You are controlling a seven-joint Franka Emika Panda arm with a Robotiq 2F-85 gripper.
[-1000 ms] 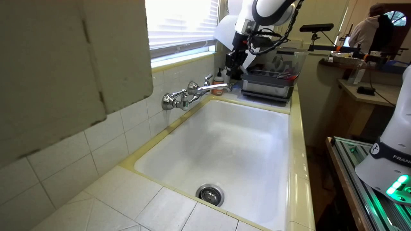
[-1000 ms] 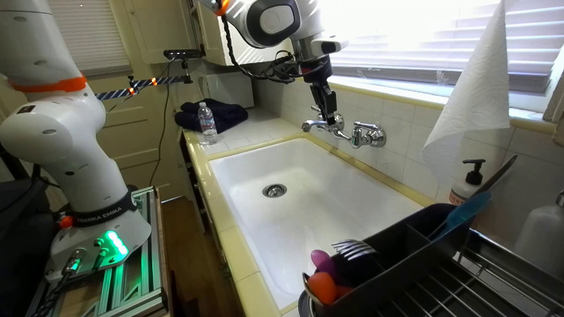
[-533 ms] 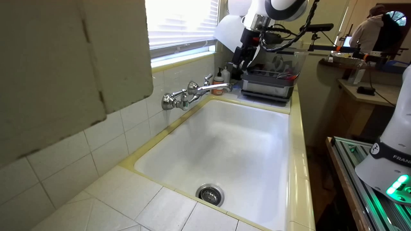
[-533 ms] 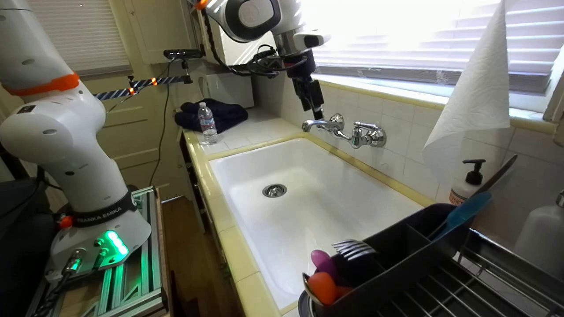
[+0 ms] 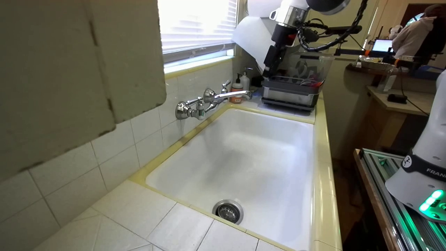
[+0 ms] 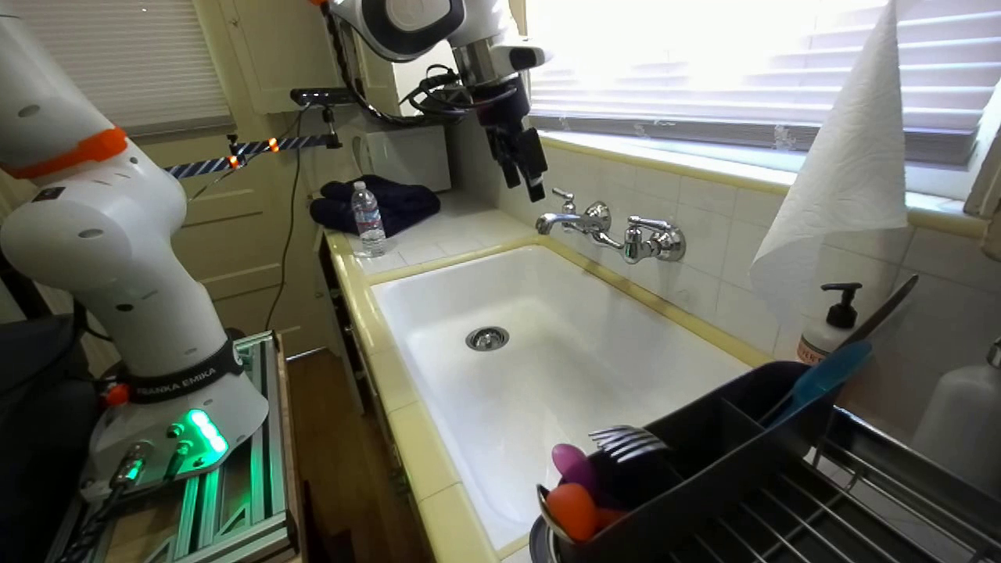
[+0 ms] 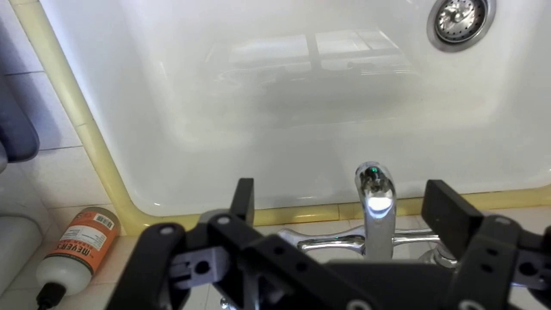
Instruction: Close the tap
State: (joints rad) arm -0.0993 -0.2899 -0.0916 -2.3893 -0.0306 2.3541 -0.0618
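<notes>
The tap (image 6: 568, 222) is chrome and fixed to the tiled wall, its long spout reaching out over the white sink (image 6: 539, 391). In an exterior view one handle (image 6: 649, 224) lies level on the near side, while the far handle (image 6: 564, 194) stands raised at an angle. No water stream shows under the spout. My gripper (image 6: 525, 191) hangs above the tap, apart from it, with its jaws wide and nothing in them. Seen from the wrist, the spout (image 7: 379, 219) lies below, between the spread fingers (image 7: 450, 215). The gripper's body hides the handles' wall side there.
A soap bottle (image 7: 84, 247) stands by the sink's corner. The dish rack (image 6: 704, 469), with utensils, sits at the sink's end. A paper towel (image 6: 844, 172) hangs near the window. A water bottle (image 6: 367, 219) and dark cloth (image 6: 407, 203) lie on the counter.
My gripper has opened, risen and drawn back from the tap, away from the window wall. The far handle, partly behind the fingers before, now shows fully.
</notes>
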